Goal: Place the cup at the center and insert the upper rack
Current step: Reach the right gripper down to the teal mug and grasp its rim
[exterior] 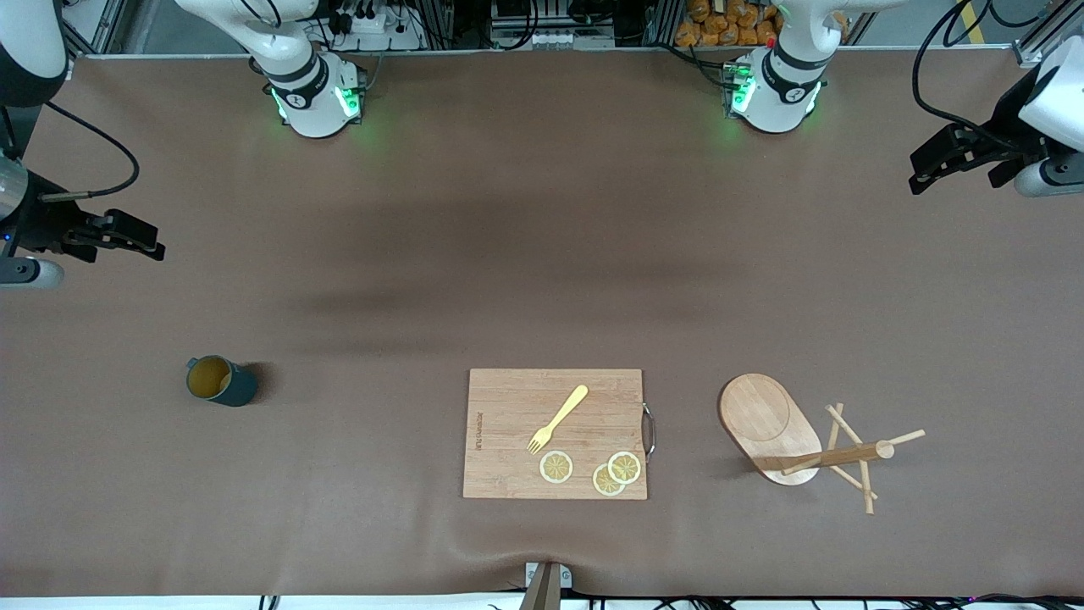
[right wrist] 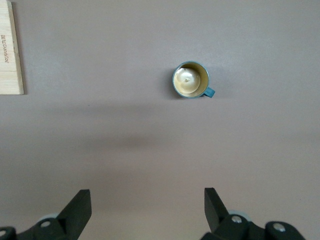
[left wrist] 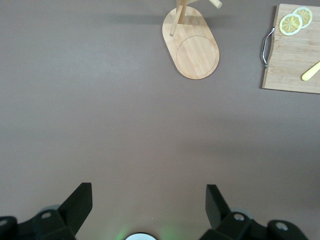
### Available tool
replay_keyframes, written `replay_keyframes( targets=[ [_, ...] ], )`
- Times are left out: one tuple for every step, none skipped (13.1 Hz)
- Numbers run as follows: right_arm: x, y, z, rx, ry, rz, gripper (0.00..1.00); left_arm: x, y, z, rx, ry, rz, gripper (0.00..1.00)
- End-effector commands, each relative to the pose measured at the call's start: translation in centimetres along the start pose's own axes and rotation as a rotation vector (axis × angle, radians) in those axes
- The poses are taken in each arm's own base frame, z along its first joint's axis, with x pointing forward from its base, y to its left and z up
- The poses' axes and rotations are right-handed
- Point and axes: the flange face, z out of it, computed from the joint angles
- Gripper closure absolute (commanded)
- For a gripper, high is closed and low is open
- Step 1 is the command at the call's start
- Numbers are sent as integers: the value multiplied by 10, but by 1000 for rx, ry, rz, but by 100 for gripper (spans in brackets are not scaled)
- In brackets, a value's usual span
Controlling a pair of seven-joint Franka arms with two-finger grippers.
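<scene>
wide table under a matte brown cloth cover (exterior: 542,254), soft shadow bands across its middle. along the edge by the arm bases: grey aluminium frame rails (exterior: 474,17), black cables (exterior: 940,51), an orange-yellow heap (exterior: 732,21). green light glows on the cloth there.

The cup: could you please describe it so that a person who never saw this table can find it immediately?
Start at the wooden cutting board in the middle of the table's near edge, then look toward the right arm's end. There the cup stands alone on the brown table. It is the only dark teal thing, a small mug, yellowish-tan inside.
</scene>
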Motion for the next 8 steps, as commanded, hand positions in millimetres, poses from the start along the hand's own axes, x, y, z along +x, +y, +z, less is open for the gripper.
replay_keyframes(
  targets=[
    [-18, -4, -20, 6, 12, -15, 0, 1, 3, -4, 27, -1, 24, 0],
    [-22, -3, -23, 7, 4, -14, 0, 3, 3, -2, 27, -6, 21, 0],
    [-23, -5, -28, 6, 13, -18, 0, 4, 3, -2, 26, -4, 20, 0],
    [-22, -6, -31, 7, 21, -18, 0, 4, 3, -2, 26, -4, 24, 0],
    [-21, -6, -31, 7, 25, -18, 0, 5, 4, -1, 26, -6, 26, 0],
    [-20, -5, -31, 7, 29, -18, 0, 5, 4, -1, 24, -8, 26, 0],
    [-17, -3, -28, 7, 33, -13, 0, 5, 4, 0, 15, -11, 27, 0],
    [-11, -2, -26, 5, 47, -13, 0, 6, 3, 2, 12, -15, 25, 0]
  ],
)
